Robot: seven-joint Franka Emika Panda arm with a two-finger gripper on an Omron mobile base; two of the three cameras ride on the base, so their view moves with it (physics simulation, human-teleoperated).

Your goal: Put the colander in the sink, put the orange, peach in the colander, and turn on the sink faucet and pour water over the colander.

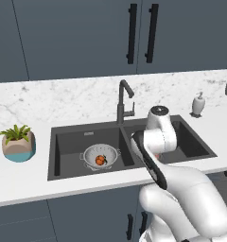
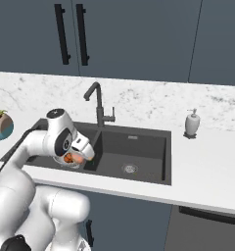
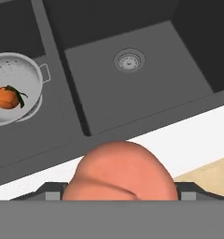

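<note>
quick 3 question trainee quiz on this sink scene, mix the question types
1. True or false: the small deep orange fruit lies inside the perforated silver-grey metal colander.
2. Which basin of the dark grey double-basin sink holds the colander in the left base view: A) left B) right?
3. What fills the space between the fingers of the tool in the hand view?

Key
1. True.
2. A.
3. The round pale pinkish-orange peach, held above the sink's front edge, not yet in the colander.
</note>
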